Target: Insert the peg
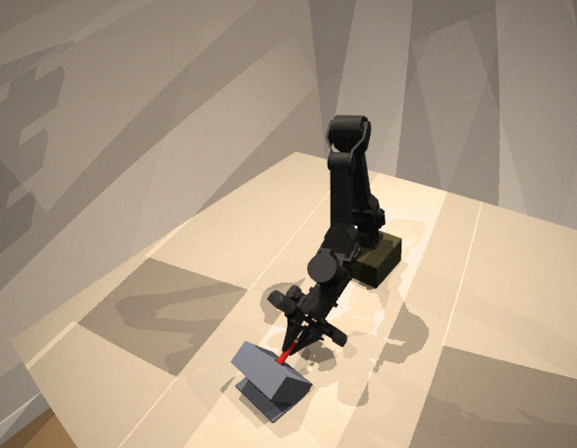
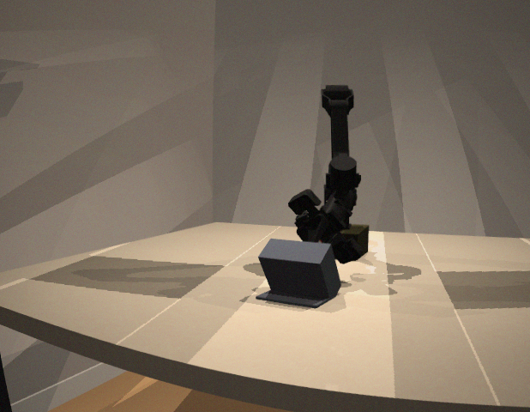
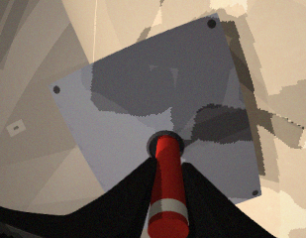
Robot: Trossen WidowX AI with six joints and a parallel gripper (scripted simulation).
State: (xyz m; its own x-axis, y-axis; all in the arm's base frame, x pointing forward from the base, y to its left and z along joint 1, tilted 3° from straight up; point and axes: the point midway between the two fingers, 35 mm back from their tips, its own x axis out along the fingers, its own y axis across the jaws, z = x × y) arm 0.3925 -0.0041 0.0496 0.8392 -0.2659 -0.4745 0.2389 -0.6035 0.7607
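Observation:
The red round peg (image 1: 287,352) (image 3: 168,180) has a pale band near its top end. My gripper (image 1: 289,351) (image 3: 167,167) is shut on it, with a finger on each side. The peg is tilted, and its lower end is at the dark-rimmed round hole (image 3: 151,147) in the face of the grey sloped panel (image 1: 260,369) (image 2: 300,276) (image 3: 128,144). In the wrist view the lower end overlaps the hole; how deep it sits is hidden. In the exterior view the panel block hides the fingertips and nearly all of the peg.
The arm rises from a dark olive base block (image 1: 375,262) (image 2: 360,239) behind the panel. The panel block stands on a thin foot plate (image 1: 260,402) (image 2: 292,299) on the light table (image 1: 148,410) (image 2: 256,350). Shadows lie across the table and panel face.

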